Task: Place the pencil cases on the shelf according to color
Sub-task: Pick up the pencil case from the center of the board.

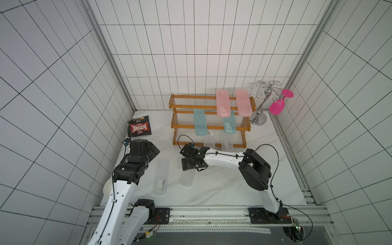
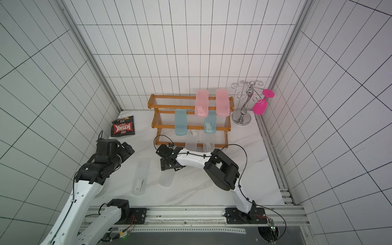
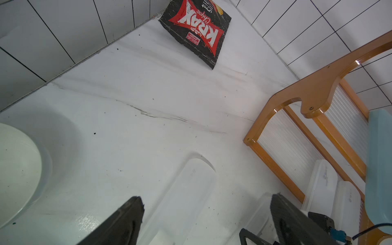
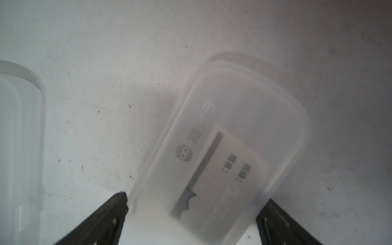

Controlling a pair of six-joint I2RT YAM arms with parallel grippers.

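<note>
Marble tabletop: right claw wide open astride frosted case; left claw wide open, empty.

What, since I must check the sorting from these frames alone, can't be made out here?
Clear cases on the shelf bottom tier: top views, near ends behind the right arm, outlines faint against white.
Clear case between the right gripper fingers: right wrist view, near end cut by the frame edge, label print blurred, finger contact unclear.
White dish: top views, mostly under the left arm.
</note>
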